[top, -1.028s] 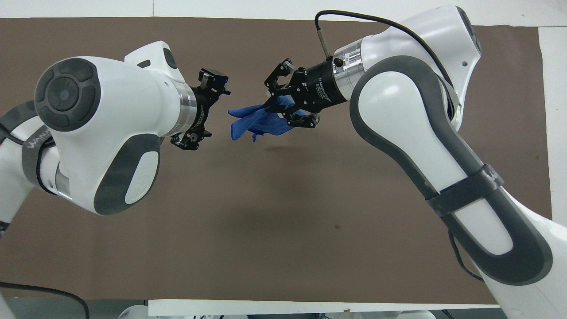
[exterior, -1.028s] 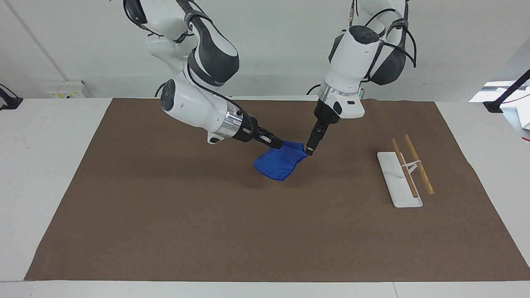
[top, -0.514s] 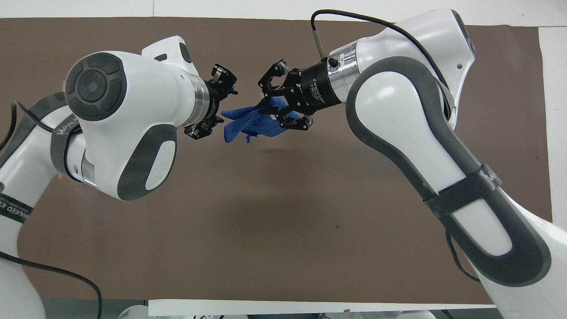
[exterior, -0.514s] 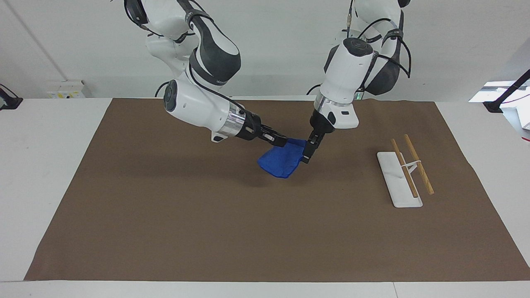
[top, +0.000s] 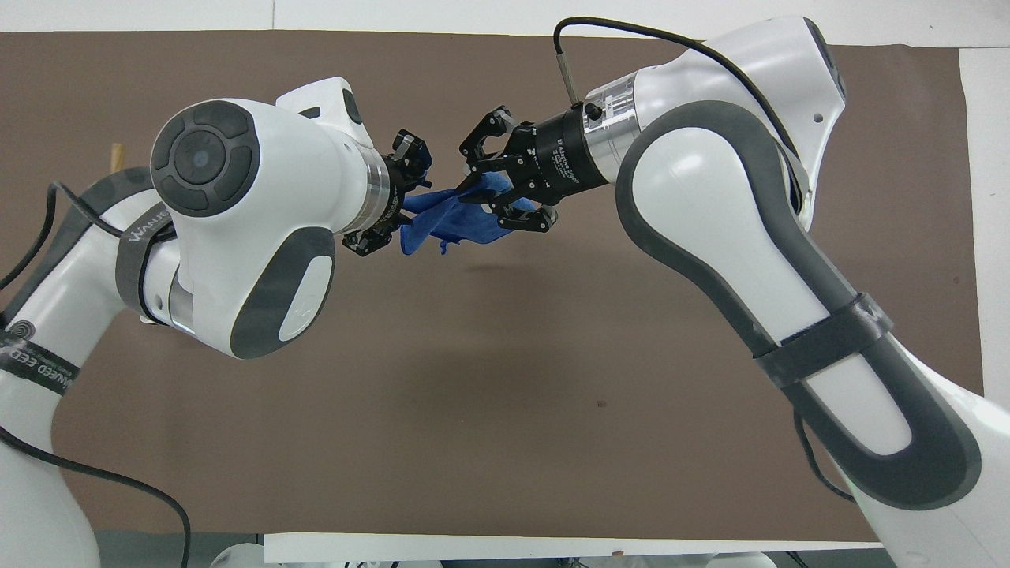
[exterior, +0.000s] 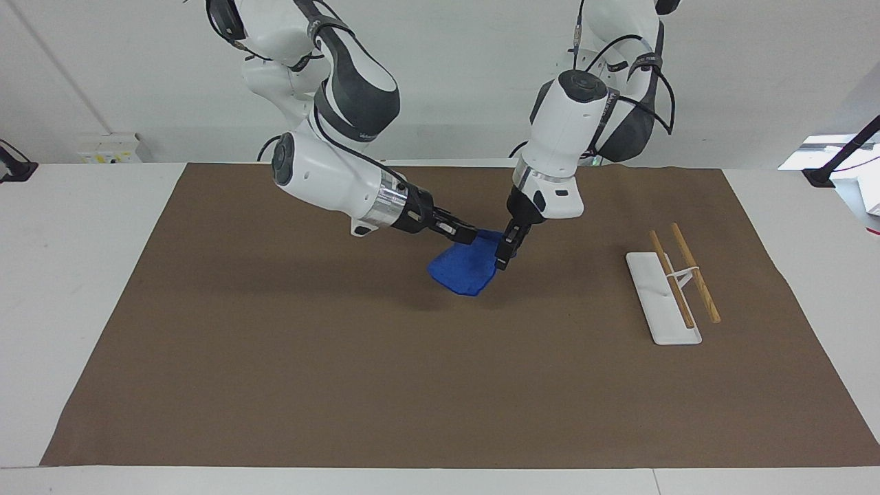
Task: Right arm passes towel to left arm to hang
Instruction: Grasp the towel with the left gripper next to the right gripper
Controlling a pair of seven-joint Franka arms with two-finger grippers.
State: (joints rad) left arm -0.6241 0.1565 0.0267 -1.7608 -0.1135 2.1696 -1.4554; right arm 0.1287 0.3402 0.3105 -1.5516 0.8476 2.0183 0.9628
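Note:
The blue towel (exterior: 467, 271) hangs in the air over the middle of the brown mat, also in the overhead view (top: 446, 221). My right gripper (exterior: 471, 236), on the arm with the silver wrist ring, is shut on the towel's upper edge; it also shows from above (top: 477, 189). My left gripper (exterior: 505, 254) is open at the towel's edge on the side toward the left arm's end of the table. In the overhead view (top: 394, 197) its fingers stand on either side of the cloth.
A white rack base (exterior: 663, 295) with two wooden rods (exterior: 694, 271) stands on the brown mat (exterior: 275, 344) toward the left arm's end of the table. One rod tip (top: 116, 154) shows from above beside the left arm.
My left gripper has moved in toward the towel and its open fingers now straddle the towel's edge. My right gripper has held the towel nearly still, shifting slightly.

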